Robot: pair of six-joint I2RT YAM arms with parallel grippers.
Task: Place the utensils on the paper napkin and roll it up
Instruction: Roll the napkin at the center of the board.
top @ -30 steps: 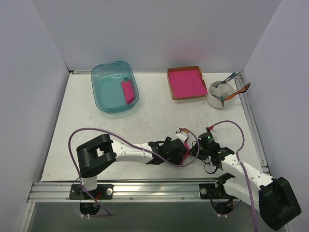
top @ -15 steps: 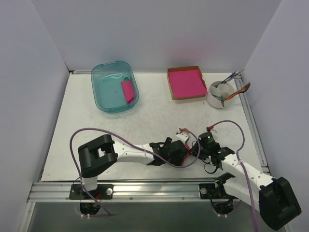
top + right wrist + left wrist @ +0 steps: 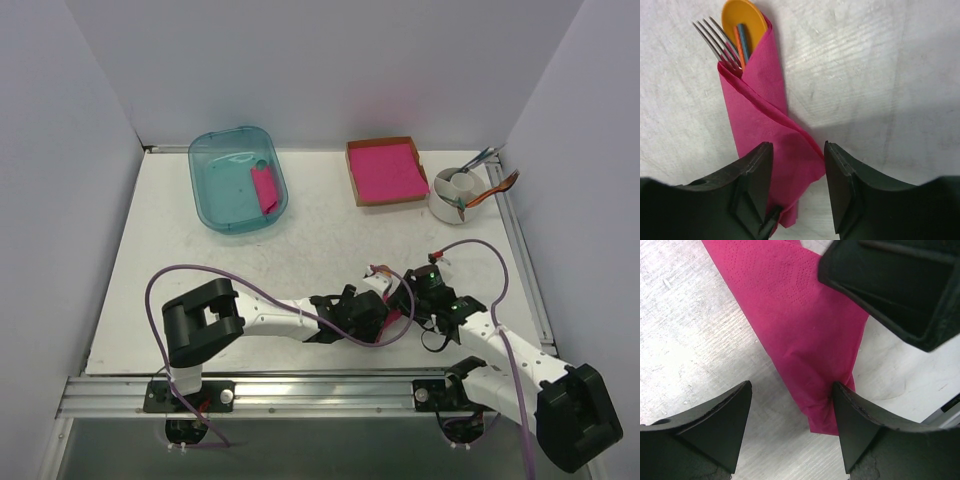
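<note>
Paper napkin (image 3: 762,125): magenta sheet partly wound into a narrow roll, lying flat on the table (image 3: 200,270) near its front edge, between the two grippers
Utensils: fork (image 3: 715,37) and orange spoon (image 3: 747,15) sit inside the roll; only the tines, the round bowl and two thin orange and blue ends show, all at the same end
Roll, condition: outer flap runs diagonally across the body; the end away from the tines looks loose and a little splayed, not tucked
Right gripper (image 3: 797,160): jaws apart, straddling the loose end; one finger overlaps the paper, no pinch visible
Left gripper (image 3: 792,385): jaws wide apart, low over the same end from the other side; the paper lies between the fingers and brushes one, unclamped
Done: utensils laid on the napkin, napkin partly rolled round them
Left to do: by my judgement wrapping the loose flap and end, then drawing both arms clear
Risk: thin paper may unwind once nothing bears on it
Far side of table: teal tub (image 3: 215,215) with a pink piece inside, cardboard tray (image 3: 352,175) of pink sheets, white cup (image 3: 447,210) of spare cutlery, all well apart from the roll
</note>
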